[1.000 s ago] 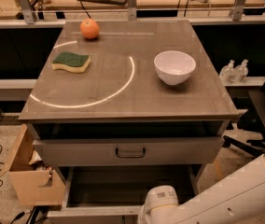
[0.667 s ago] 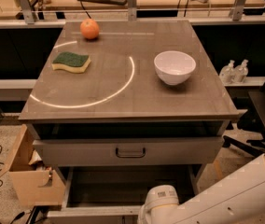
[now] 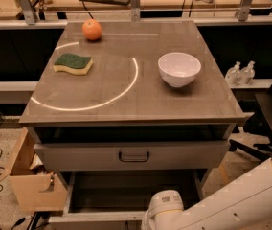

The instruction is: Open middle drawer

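Note:
The middle drawer (image 3: 126, 191) is the wide shallow grey one under the taller drawer front (image 3: 78, 157) with the dark loop handle (image 3: 133, 155). It stands pulled out toward me, with its dark inside showing and its low front lip (image 3: 97, 218) at the bottom edge. Its own handle is hidden. My white arm (image 3: 232, 200) comes in from the lower right, and its round joint (image 3: 164, 210) lies over the drawer's front right part. My gripper is out of view below the frame.
On the cabinet top (image 3: 126, 104) sit an orange (image 3: 92, 29), a green and yellow sponge (image 3: 73, 63) and a white bowl (image 3: 179, 68). A cardboard box (image 3: 28, 186) stands to the cabinet's left. A dark chair (image 3: 270, 119) and bottles (image 3: 240, 73) are on the right.

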Controlling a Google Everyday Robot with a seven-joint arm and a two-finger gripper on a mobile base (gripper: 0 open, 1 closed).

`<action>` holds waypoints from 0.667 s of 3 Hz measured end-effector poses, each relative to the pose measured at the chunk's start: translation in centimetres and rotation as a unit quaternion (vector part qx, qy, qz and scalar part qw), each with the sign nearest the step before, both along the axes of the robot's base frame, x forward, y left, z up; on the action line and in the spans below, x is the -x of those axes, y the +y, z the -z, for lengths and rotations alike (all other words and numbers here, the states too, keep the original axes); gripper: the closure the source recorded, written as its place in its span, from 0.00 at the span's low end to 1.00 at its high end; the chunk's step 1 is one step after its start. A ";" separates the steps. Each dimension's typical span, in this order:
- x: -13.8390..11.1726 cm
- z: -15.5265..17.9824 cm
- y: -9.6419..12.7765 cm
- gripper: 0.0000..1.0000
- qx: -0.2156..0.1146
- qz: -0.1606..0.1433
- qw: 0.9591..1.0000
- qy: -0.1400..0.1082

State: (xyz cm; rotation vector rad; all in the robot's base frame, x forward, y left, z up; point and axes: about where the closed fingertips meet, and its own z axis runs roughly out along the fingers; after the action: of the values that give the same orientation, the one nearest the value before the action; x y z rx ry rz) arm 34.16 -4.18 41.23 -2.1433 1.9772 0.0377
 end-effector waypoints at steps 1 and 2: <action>-0.1 -0.1 -0.1 1.00 0.001 -0.002 1.000 0.000; -0.1 0.0 -0.1 1.00 0.001 -0.002 1.000 0.000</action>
State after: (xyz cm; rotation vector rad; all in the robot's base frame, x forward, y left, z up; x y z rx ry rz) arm 34.24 -4.26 41.26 -2.1478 1.9745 0.0381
